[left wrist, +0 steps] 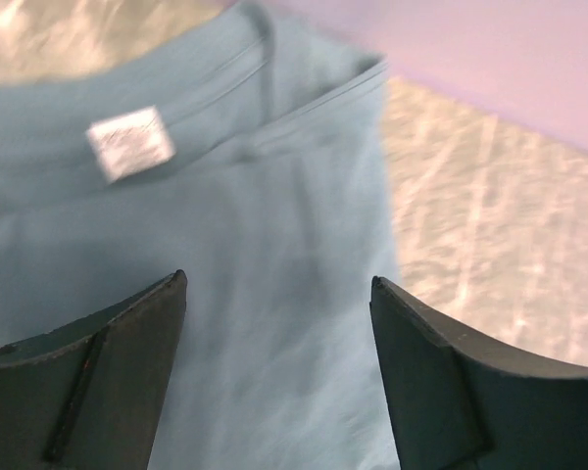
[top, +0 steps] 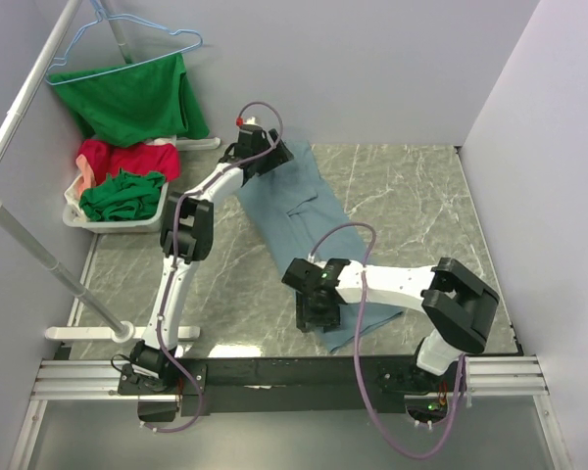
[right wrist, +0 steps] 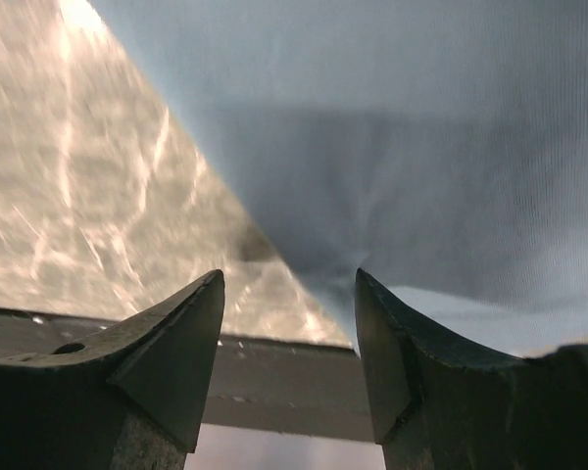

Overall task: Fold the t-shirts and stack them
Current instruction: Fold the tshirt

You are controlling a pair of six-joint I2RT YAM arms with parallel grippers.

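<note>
Marbled grey-green desk point(top: 412, 196) inside a pale lilac booth, with plain walls point(top: 372, 69) at the back and on both sides and a black rail point(top: 274, 372) along the near edge. Laid diagonally across the desk, from the far middle towards the near right: a dusty grey-blue t-shirt point(top: 299, 211), lying as a long narrow strip, collar end farthest away. Left tool point(top: 269, 155) poised over the collar end, fingers point(left wrist: 127, 352) wide apart with nothing between them, the white neck label point(left wrist: 129, 144) and collar seam just ahead in the wrist view. Right tool point(top: 314, 313) low at the near hem end, close to the desk's front edge, its fingers also apart, the cloth's edge meeting the tip of one finger, no clamp on it. At the far left: a white basket point(top: 78, 217) heaped with a red t-shirt point(top: 127, 157) and a dark green t-shirt point(top: 122, 196). Behind it, another green t-shirt point(top: 132, 98) draped on a light blue hanger point(top: 127, 44) beside a white pole point(top: 29, 108).
</note>
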